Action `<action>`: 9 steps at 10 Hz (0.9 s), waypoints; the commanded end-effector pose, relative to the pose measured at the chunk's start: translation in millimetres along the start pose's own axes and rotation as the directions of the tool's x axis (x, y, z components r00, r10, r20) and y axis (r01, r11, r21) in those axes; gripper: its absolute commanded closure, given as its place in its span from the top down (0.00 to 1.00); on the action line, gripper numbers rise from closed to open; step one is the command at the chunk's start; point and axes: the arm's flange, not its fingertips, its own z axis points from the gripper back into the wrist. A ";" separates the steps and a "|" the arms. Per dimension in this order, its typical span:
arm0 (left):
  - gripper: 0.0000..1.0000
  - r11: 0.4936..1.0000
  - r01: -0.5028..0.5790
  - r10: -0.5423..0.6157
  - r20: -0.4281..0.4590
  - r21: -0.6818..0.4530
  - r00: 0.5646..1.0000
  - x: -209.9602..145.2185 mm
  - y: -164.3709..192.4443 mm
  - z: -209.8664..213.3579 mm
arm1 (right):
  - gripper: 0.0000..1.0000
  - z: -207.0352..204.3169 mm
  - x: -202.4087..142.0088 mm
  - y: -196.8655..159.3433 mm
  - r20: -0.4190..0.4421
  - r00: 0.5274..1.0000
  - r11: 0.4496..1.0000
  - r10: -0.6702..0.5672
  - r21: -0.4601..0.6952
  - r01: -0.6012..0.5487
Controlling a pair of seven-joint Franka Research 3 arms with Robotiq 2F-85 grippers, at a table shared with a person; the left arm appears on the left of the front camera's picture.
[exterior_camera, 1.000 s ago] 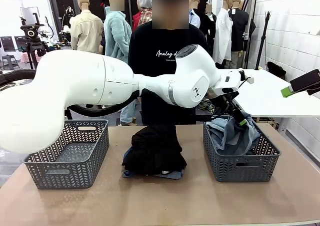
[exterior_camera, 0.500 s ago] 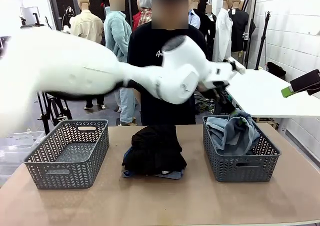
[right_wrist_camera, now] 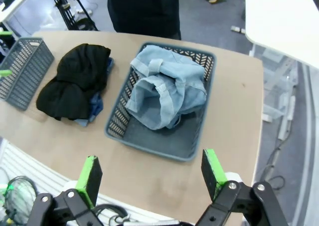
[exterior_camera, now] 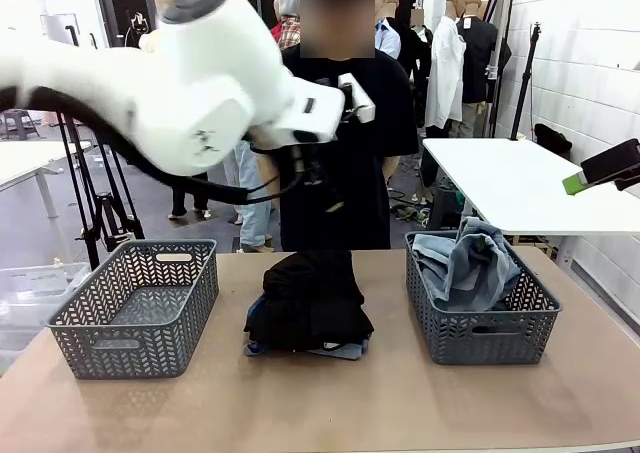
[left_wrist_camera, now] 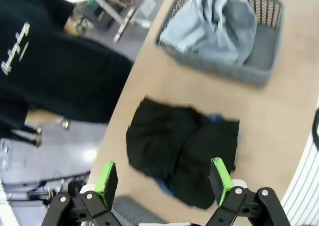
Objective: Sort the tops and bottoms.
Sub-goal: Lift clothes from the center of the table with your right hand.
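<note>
A bulky black top (exterior_camera: 308, 298) lies in a heap on the middle of the table, with blue denim bottoms (exterior_camera: 342, 350) peeking out from under it. More light-blue denim bottoms (exterior_camera: 465, 263) fill the right basket (exterior_camera: 480, 333). My left arm (exterior_camera: 200, 83) is raised high over the table's middle. In the left wrist view my left gripper (left_wrist_camera: 163, 178) is open above the black top (left_wrist_camera: 179, 151), holding nothing. My right gripper (right_wrist_camera: 151, 176) is open, high to the right of the right basket (right_wrist_camera: 149, 141) and its denim (right_wrist_camera: 164, 91).
An empty grey basket (exterior_camera: 135, 308) stands at the table's left. A person in a black printed shirt (exterior_camera: 345, 133) stands at the far edge. A white side table (exterior_camera: 520, 188) is off to the right. Bare tabletop runs along the front.
My left arm has lifted away from the right basket and swung up and left over the middle of the table. The denim stays in the basket. The right gripper has not moved.
</note>
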 end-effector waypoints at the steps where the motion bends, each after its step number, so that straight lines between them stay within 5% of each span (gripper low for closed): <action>1: 0.97 0.997 -0.073 0.076 -0.112 0.025 0.991 -19.1 0.3 10.8 | 1.00 -1.6 0.2 -1.0 -0.001 1.000 1.000 0.010 0.017 -0.010; 5: 0.97 0.967 -0.235 0.251 -0.225 0.093 0.942 -71.8 19.8 1.9 | 1.00 -1.6 0.2 -1.0 -0.001 1.000 1.000 0.010 0.017 -0.010; 9: 0.97 0.931 -0.319 0.347 -0.161 0.175 0.924 -103.7 30.2 28.3 | 1.00 -1.6 0.2 -1.0 -0.001 1.000 1.000 0.010 0.017 -0.010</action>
